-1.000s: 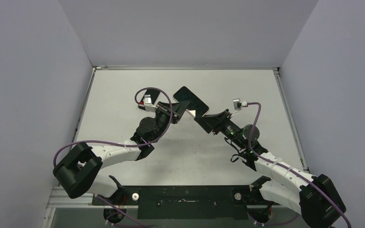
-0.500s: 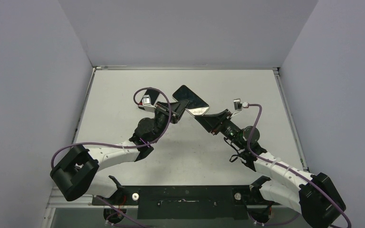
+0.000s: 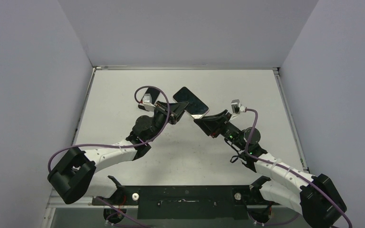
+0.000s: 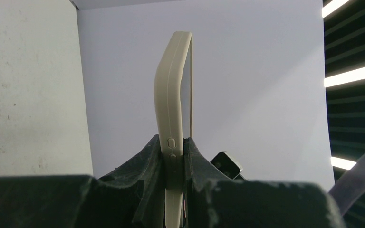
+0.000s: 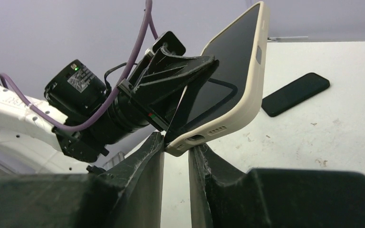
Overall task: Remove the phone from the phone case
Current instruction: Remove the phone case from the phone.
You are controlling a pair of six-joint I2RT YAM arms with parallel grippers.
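Observation:
A phone with a dark screen (image 5: 223,71) sits in a beige case (image 5: 247,104) and is held in the air above the table's middle (image 3: 190,101). My left gripper (image 3: 179,113) is shut on the case's long side. In the left wrist view the case (image 4: 171,95) stands edge-on, clamped between the fingers (image 4: 173,149). My right gripper (image 3: 201,120) is at the case's bottom corner, by the charging port. Its fingertips (image 5: 158,140) close on that corner at the gripper's mouth (image 5: 178,142).
A second dark phone (image 5: 294,93) lies flat on the white table (image 5: 342,128) beyond the held one. Grey walls enclose the table on three sides (image 3: 180,33). The right wrist's camera (image 4: 225,165) shows behind the case in the left wrist view.
The phone and both grippers stay almost in place. The right wrist has shifted slightly left and the left arm has stretched a little.

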